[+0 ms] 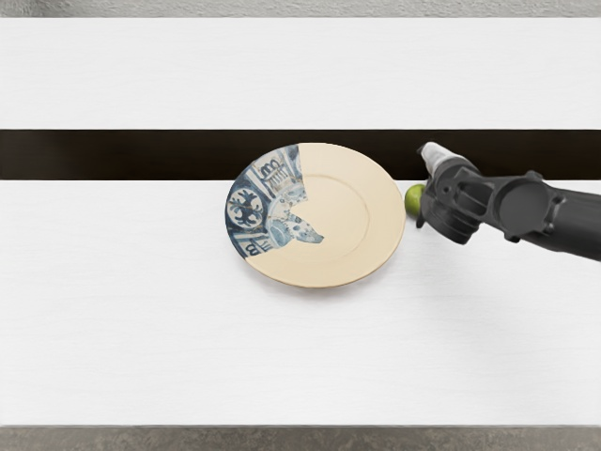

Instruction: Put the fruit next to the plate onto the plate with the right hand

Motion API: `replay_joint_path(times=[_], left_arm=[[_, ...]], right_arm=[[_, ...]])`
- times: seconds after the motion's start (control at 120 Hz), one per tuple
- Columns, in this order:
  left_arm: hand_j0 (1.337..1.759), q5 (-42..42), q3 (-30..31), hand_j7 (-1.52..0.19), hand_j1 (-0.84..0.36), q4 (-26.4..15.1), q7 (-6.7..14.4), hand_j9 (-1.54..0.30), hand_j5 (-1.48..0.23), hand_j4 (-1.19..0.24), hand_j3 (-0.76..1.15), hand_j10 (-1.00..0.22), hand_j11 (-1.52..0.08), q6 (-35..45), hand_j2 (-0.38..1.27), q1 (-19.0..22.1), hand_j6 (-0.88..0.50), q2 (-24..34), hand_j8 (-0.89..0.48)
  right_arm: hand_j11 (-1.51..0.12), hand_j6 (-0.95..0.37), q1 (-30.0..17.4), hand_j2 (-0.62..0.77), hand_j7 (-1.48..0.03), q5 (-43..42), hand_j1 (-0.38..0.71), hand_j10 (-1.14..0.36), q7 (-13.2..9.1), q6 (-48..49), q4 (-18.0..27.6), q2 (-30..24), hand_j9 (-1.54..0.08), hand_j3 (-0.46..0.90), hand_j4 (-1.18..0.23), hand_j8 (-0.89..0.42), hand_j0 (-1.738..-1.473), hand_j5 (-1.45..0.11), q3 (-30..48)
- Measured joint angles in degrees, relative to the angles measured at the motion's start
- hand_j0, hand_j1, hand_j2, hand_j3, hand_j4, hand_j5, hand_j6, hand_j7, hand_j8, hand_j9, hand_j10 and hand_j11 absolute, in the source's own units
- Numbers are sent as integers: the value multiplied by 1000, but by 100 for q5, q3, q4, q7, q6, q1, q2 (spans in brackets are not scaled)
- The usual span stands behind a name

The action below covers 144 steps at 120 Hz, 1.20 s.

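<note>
Green fruit [413, 198] sits on the worktop [282, 357] between plate rim [390, 246] and right hand [451, 195], mostly hidden at the hand's plate-side edge; whether the hand holds it, cannot tell.

Brightness: high and even over the white wood-grain table [300, 357], grain nearly washed out.
Shadows: faint, soft-edged, below the round tan plate with a blue-patterned patch [347, 221].
Contrast: stark at the black horizontal band [113, 155].
Sharpness: slightly soft, outlines smeared.
</note>
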Motion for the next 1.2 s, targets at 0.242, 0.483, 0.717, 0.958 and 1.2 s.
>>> replay_joint_path(times=[0.242,0.483,0.717,0.958,1.2], left_arm=[[1658,0,0,-13,337,0,0,-13,-13,-10,0,-10,-13,0,2,0,-10,0,-10],[1658,0,0,-13,337,0,0,-13,-13,-10,0,-10,-13,0,2,0,-10,0,-10],[1658,0,0,-13,337,0,0,-13,-13,-10,0,-10,-13,0,2,0,-10,0,-10],[1658,0,0,-13,337,0,0,-13,-13,-10,0,-10,-13,0,2,0,-10,0,-10],[1658,0,0,-13,337,0,0,-13,-13,-10,0,-10,-13,0,2,0,-10,0,-10]], right_arm=[[-241,-188,50,-19,-240,22,-131,-186,1,45,42,-9,-241,0,-185,-186,-1658,-242,32],[-340,-263,33,-45,-338,50,-47,-260,1,54,39,-39,-340,0,-259,-261,-1658,-341,63],[-456,-353,37,-27,-456,67,56,-352,0,138,52,-60,-457,0,-350,-352,-1658,-458,161],[-611,-470,20,-39,-608,82,190,-468,1,275,56,-115,-611,0,-467,-468,-1657,-612,298],[-830,-545,5,213,-820,80,266,-568,5,443,57,-188,-829,0,-632,-434,-1656,-820,417]])
